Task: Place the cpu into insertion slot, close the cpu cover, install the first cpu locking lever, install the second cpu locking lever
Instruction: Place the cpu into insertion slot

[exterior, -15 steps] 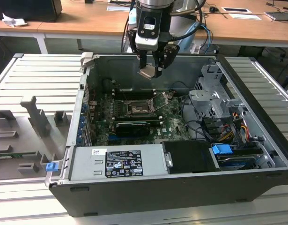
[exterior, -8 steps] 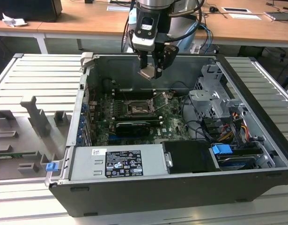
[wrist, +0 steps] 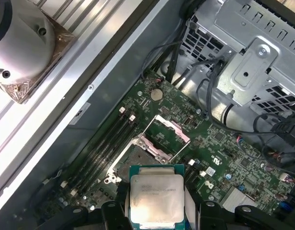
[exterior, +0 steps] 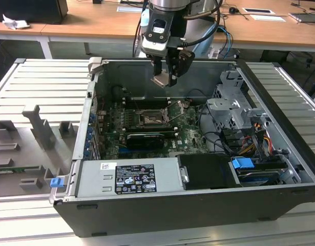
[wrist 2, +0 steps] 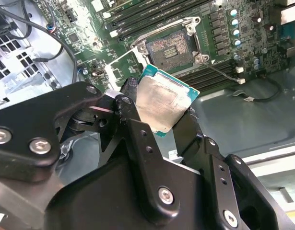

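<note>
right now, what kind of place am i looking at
Probably a robotics lab or workshop bench. An open computer case sits on a ribbed metal table with grey fixture blocks, wooden desks stand behind, and the gripper holds the cpu above the motherboard.

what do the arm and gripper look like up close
The gripper is matte black, with jointed link fingers pinned by silver screws. The arm above is grey metal with a black wrist housing, and black cables loop off it.
</note>
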Controlling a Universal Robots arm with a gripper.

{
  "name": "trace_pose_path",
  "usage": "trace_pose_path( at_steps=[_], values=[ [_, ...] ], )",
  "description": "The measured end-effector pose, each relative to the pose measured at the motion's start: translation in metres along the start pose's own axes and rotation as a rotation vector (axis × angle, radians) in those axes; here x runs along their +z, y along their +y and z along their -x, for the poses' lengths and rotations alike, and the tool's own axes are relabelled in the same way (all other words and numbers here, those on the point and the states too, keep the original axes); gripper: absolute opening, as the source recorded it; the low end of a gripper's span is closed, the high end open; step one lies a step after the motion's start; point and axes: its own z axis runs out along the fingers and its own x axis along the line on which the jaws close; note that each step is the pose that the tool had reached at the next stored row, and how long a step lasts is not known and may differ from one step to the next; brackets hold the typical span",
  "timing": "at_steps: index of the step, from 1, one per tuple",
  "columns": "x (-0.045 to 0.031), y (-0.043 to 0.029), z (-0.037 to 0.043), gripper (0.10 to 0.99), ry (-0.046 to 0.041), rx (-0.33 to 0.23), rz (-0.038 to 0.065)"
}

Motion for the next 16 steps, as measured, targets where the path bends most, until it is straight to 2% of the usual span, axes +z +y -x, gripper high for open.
trace_pose_path(
  at_steps=[16],
  values=[
    [0.0015, -0.0001, 0.0000, 0.541, -0.0077, 0.086, 0.001]
  ],
)
